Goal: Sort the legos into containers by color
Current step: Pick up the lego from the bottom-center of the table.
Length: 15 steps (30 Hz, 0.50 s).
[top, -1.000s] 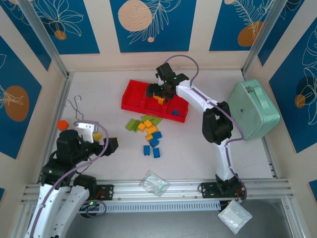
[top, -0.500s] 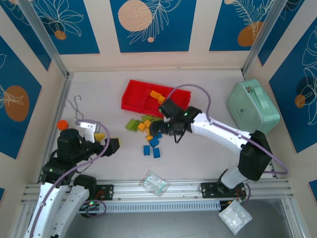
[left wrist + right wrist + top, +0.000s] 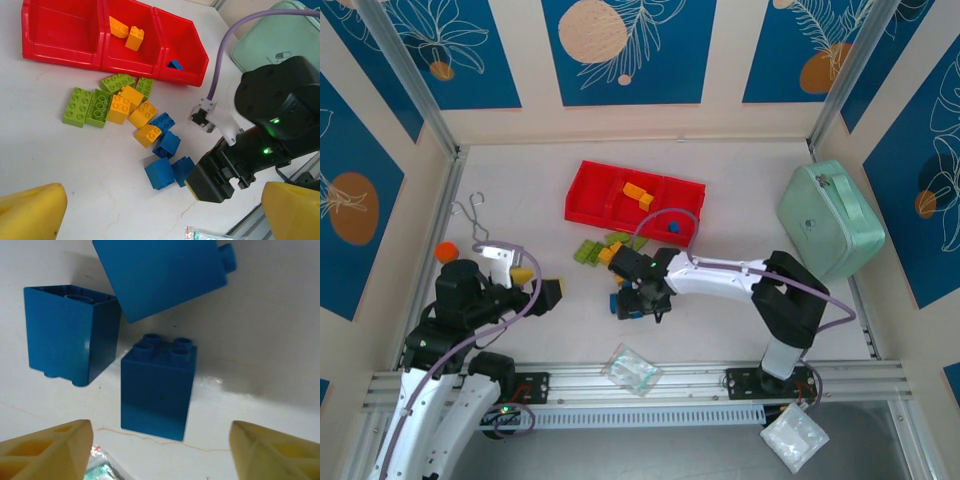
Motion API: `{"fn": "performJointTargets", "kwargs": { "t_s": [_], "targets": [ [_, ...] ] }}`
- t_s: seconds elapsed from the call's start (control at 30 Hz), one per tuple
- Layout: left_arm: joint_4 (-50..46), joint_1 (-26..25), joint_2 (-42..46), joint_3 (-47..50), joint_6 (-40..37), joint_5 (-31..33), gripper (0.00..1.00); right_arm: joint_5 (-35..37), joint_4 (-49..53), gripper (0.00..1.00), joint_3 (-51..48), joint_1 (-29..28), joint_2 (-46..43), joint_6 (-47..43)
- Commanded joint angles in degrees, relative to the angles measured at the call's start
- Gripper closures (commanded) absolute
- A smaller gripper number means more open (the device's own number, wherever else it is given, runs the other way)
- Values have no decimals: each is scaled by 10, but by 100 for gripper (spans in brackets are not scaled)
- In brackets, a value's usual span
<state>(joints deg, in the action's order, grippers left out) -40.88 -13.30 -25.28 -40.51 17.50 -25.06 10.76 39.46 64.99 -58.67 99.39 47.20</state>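
The red tray [image 3: 592, 196] lies at the back, its left container bare [image 3: 60, 59]. Two orange legos [image 3: 134, 38] sit in the middle container and one blue lego [image 3: 174, 64] in the right. Green [image 3: 87, 106], orange [image 3: 131, 109] and blue legos [image 3: 161, 172] lie loose in front of it. My right gripper [image 3: 634, 300] is low over the blue ones. Its open jaws [image 3: 160, 450] flank a blue brick [image 3: 157, 390] lying on its side, without touching it. My left gripper [image 3: 535, 287] hovers open at the left, its yellow fingertips [image 3: 30, 210] wide apart.
A mint-green case [image 3: 830, 220] stands at the right. One clear bag [image 3: 632, 370] lies near the front rail just in front of the blue bricks, and another [image 3: 792, 437] lies below the rail. A wire clip [image 3: 470, 212] and an orange ball [image 3: 445, 251] sit at far left.
My right arm swung from above the tray's middle container down to the blue bricks at the near side of the pile, and its jaws narrowed. The left arm stayed still.
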Motion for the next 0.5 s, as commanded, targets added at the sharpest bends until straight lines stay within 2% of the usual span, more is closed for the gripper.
{"fn": "performJointTargets", "kwargs": {
  "t_s": [0.0, 0.1, 0.47],
  "targets": [
    [13, -3, 5, 3, -16, -12, 1, 13, 11, 35, 31, -4, 21, -1],
    [13, -2, 4, 3, -15, -12, 1, 19, 16, 42, 36, -3, 32, -6],
    [14, -2, 5, 4, -16, -10, 1, 40, 16, 57, 33, 2, 63, -8]
  ]
}}
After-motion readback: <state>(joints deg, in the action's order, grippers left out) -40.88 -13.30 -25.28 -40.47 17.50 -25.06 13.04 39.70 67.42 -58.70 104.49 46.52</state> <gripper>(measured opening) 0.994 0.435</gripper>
